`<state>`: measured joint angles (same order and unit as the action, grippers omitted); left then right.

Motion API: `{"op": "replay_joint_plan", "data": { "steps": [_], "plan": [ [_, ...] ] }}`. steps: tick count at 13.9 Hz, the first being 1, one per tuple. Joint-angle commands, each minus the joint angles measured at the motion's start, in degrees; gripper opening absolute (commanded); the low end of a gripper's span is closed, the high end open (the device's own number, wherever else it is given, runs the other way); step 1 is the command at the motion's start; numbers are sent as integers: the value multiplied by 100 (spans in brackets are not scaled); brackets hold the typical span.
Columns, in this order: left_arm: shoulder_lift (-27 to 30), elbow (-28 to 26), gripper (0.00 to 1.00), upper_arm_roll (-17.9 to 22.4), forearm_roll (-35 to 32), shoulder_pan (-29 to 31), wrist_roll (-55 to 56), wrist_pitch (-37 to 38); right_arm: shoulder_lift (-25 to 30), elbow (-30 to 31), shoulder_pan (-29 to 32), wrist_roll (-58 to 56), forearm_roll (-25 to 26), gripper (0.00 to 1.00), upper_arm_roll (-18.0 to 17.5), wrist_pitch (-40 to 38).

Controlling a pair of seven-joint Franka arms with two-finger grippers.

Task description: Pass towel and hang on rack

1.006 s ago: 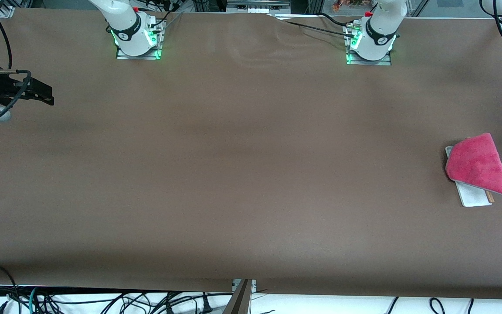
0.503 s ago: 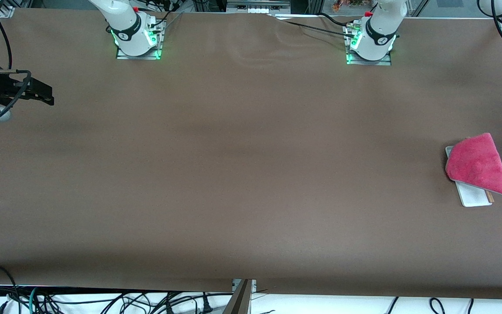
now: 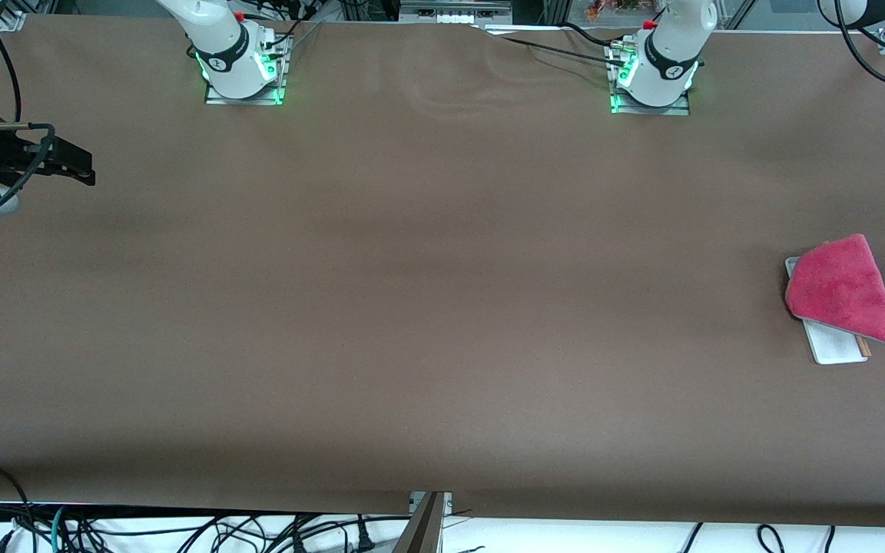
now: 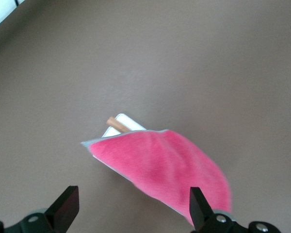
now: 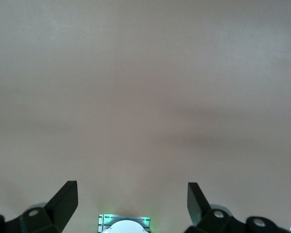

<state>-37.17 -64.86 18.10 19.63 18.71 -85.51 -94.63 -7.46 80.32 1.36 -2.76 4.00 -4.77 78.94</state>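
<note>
The brown table (image 3: 412, 307) lay broad and bare from the arm bases down to its near edge, leaving wide room to move. The rack (image 3: 838, 346) stood close to the edge at the left arm's end of the table. The towel (image 3: 846, 296) was draped over the rack, pink-red and fluffy, with a thin grey edging; it hid most of the white base and left one light-brown rod tip showing at the end nearer the front camera. The left gripper (image 4: 131, 206) hung over the towel with its fingers spread wide and nothing between them, not touching the cloth. The right gripper (image 5: 131, 201) waited above bare table at the right arm's end, fingers likewise wide apart and empty. Loose cables (image 3: 181, 530) trailed below the table's near edge.
</note>
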Motion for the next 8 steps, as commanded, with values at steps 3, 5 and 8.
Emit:
{"op": "replay_joint_plan", "data": {
  "steps": [3, 5, 8],
  "plan": [
    [700, -97, 100, 184, -783, -1208, 1289, 375, 78, 54, -4, -85, -22, 100, 20, 7],
    [772, 17, 100, 352, -1058, -1667, 1896, 768, 78, 54, -4, -76, -22, 100, 11, 16],
    [1130, -79, 100, 308, -830, -2080, 3053, 1261, 87, 54, 5, -85, -23, 100, 20, 7]
  ]
}}
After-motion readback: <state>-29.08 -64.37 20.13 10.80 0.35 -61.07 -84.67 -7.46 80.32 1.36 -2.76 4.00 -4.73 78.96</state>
